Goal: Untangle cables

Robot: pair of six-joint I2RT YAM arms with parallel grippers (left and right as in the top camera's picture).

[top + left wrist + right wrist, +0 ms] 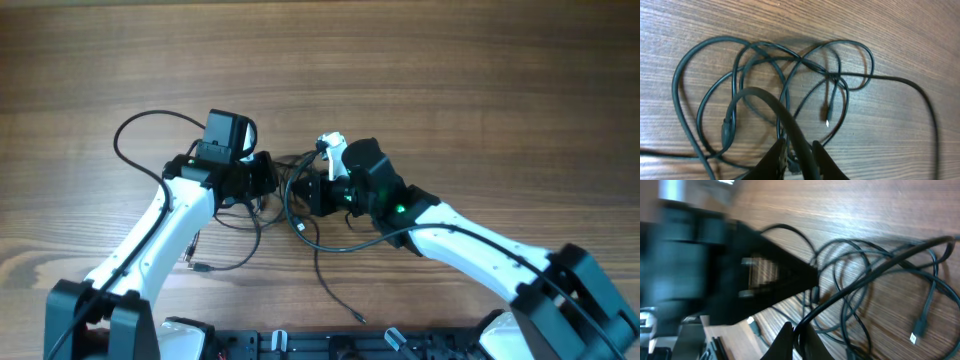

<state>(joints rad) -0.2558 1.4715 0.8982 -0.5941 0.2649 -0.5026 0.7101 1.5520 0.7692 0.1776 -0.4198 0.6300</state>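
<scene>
The left gripper [799, 159] is slightly open around one strand at the left side of the cables [801, 60]; the right gripper [799, 339] pinches another strand at their right side.

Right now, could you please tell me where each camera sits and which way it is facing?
Overhead: fixed above the table, looking straight down; the left arm and right arm meet at the cables.
Left wrist: on the left arm, looking down past its own fingers at cable loops on the wood.
Right wrist: on the right arm, low and slanted, looking past its own fingers towards the blurred left arm.
Shared: both wrist views show the same cables, with a strand running between the fingers.
</scene>
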